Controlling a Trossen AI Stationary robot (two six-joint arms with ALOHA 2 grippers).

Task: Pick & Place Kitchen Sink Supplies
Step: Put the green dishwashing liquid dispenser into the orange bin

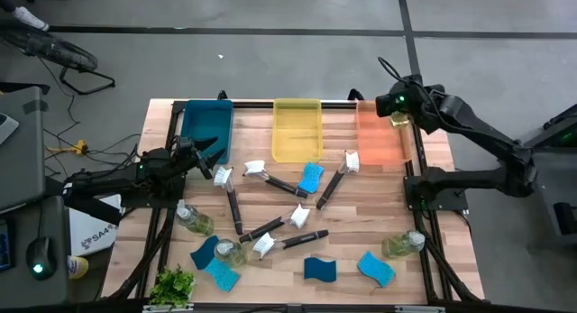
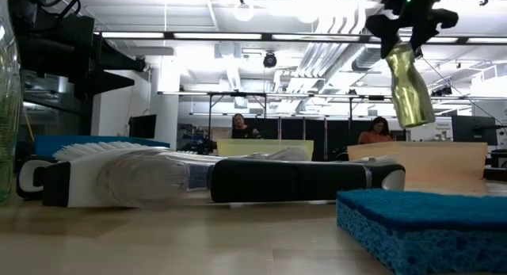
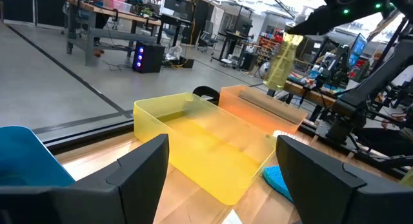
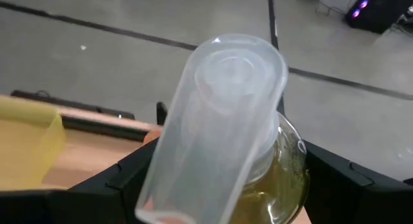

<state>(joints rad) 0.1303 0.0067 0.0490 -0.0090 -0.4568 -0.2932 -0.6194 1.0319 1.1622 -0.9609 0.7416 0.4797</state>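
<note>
My right gripper (image 1: 397,104) is shut on a clear bottle of yellow-green liquid (image 1: 402,121), high over the orange bin's (image 1: 379,137) far right corner. In the low view the bottle (image 2: 410,85) hangs below the gripper (image 2: 400,29). My left gripper (image 1: 209,151) is open and touches nothing, hovering beside the blue bin (image 1: 207,124). On the table lie blue sponges (image 1: 311,176) (image 1: 320,270) (image 1: 377,268), several black-handled brushes (image 1: 270,180) (image 1: 233,205) and three more bottles (image 1: 192,218) (image 1: 225,252) (image 1: 403,243), standing upright. My right gripper holds the bottle near its pump-top end (image 4: 277,153), pinched between the two fingers (image 4: 129,179). It comes from above, slanting down. The pale pump top (image 4: 219,114) sticks up between the fingers. The bottle's body (image 2: 412,93) hangs below, slightly tilted, lifted clear above the orange bin.
A yellow bin (image 1: 297,128) stands between the blue and orange bins along the far edge. A small green plant (image 1: 173,284) sits at the near left corner. The brushes and sponges crowd the table's middle and near side. People sit in the room behind (image 2: 242,126).
</note>
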